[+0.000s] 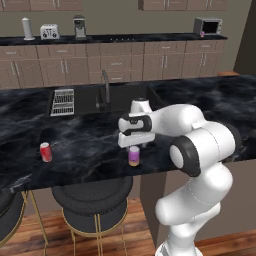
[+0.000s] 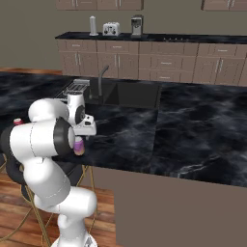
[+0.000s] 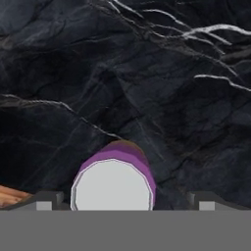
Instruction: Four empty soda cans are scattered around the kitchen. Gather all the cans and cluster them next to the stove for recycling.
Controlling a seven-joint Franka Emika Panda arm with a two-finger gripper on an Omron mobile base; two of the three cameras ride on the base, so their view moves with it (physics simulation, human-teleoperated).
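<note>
A purple soda can (image 1: pixel 134 156) fading to orange at its base stands upright near the front edge of the black marble island. My gripper (image 1: pixel 134 145) hangs straight above it, pointing down. In the hand view the can's silver top (image 3: pixel 112 188) lies between my two fingertips (image 3: pixel 46 199), which stand wide apart on either side without touching it, so the gripper (image 3: pixel 125 202) is open. The right base view has the same can (image 2: pixel 78 146) under the hand. A red soda can (image 1: pixel 46 152) stands upright farther left on the island. The stove (image 1: pixel 122 38) is set in the back counter.
A sink with a dark faucet (image 1: pixel 105 90) and a dish rack (image 1: pixel 63 101) lie behind the can on the island. Two round stools (image 1: pixel 92 200) stand below the island's front edge. A canister (image 1: pixel 27 28), toaster (image 1: pixel 49 31) and microwave (image 1: pixel 207 25) line the back counter.
</note>
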